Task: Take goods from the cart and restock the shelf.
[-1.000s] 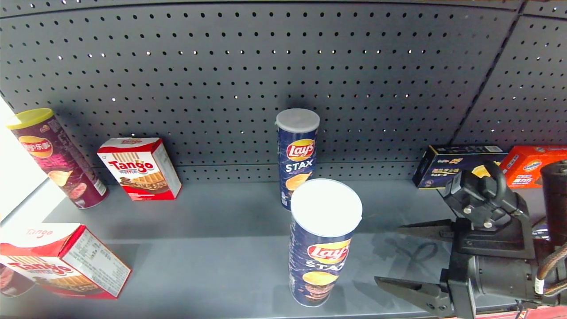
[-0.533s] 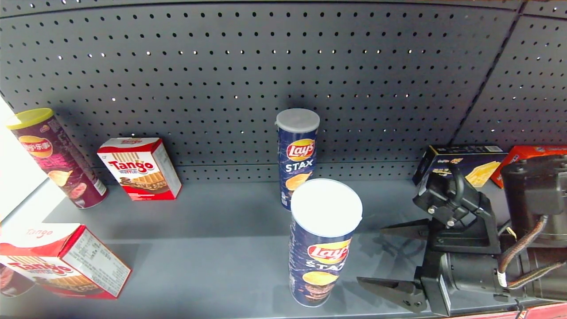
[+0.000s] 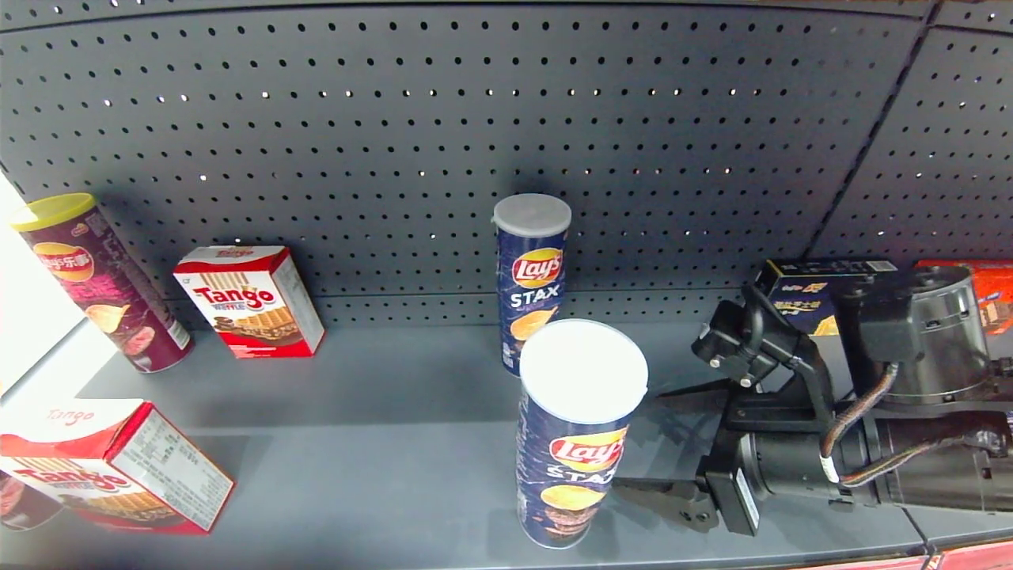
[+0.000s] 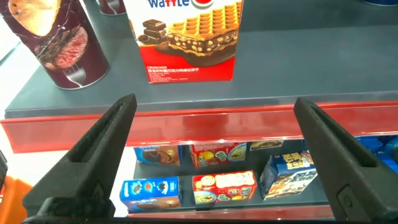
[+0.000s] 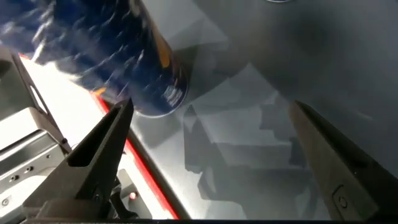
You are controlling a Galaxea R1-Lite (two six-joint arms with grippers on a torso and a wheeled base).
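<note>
A: Where's the front chip can (image 3: pixel 580 443)?
B: Upright on the shelf (image 3: pixel 372 451), right gripper (image 3: pixel 643 443) just beside it, jaws spread, empty.
A: Left gripper (image 4: pixel 214 106)?
B: Also spread, empty, facing 1 wafer box (image 4: pixel 186 43).

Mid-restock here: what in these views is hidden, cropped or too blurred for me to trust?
- Head view: orange cardboard box, mostly behind the right arm.
- Right wrist view: blue cylindrical chip can, blurred, upper end cut by the edge.
- Left wrist view: maroon chip can, upper part cropped.

The grey shelf (image 3: pixel 380 412) carries a front can (image 3: pixel 578 435) and a back can (image 3: pixel 532 277) mid-shelf. A maroon can (image 3: pixel 103 285) and two wafer boxes (image 3: pixel 249 305) (image 3: pixel 111 467) stand toward the left edge, and a dark box (image 3: pixel 799 297) and an orange box (image 3: pixel 993 289) at the back right.
</note>
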